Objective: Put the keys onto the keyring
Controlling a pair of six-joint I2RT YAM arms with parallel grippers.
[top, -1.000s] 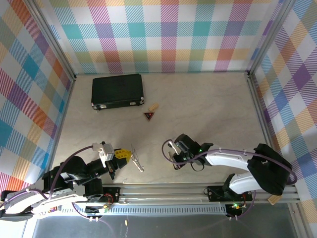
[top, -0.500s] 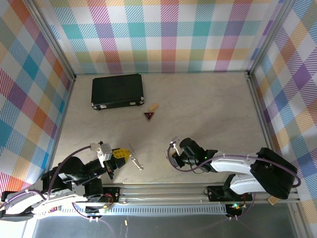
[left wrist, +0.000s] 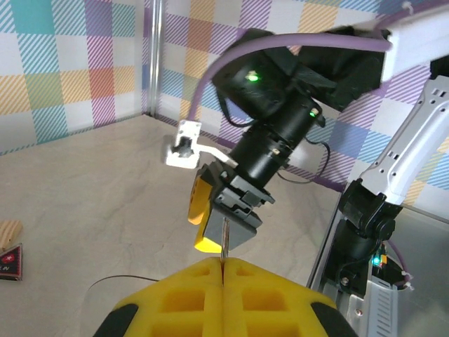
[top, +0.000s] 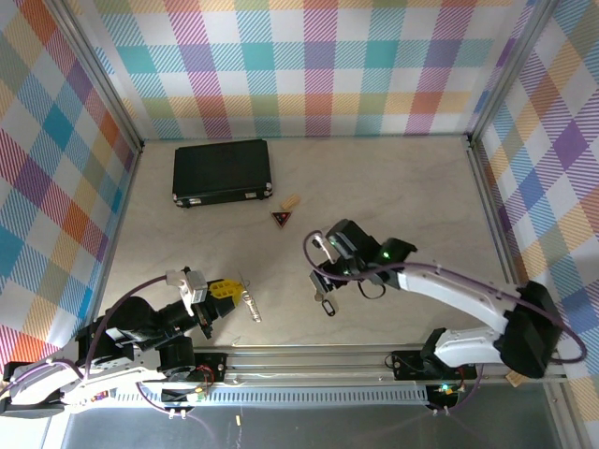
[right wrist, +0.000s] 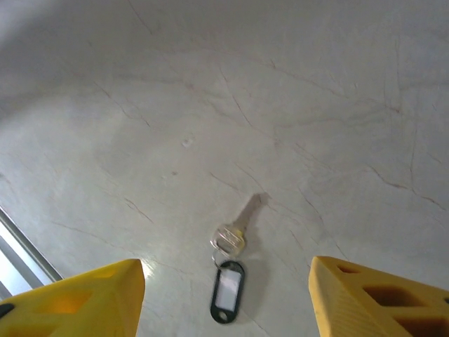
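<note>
Watching from beside the table (top: 402, 187), I'd say the two arms have split the job. The left gripper (top: 232, 293) sits high near the front edge with its yellow fingers (left wrist: 182, 302) clenched on the keys (top: 249, 304), so the silver bunch juts out past the tips toward the middle of the table. From the left wrist only a thin metal edge (left wrist: 224, 240) rises out of the seam between the closed pads. That looks like a grip meant to present the bunch steadily rather than carry it anywhere. The right gripper (top: 325, 265) hangs over the keyring (top: 326, 301), its fingers (right wrist: 84, 298) spread wide and grasping nothing. The keyring lies flat on the bare surface between them, its dark oval tag (right wrist: 226, 291) pointing toward the front rail and a small key (right wrist: 237, 226) touching its far end. It sits well apart from the held bunch. My guess is the open hand is lined up to drop and pinch the ring. The ring is thin and lies flat, so getting a finger under it looks like the awkward part.
</note>
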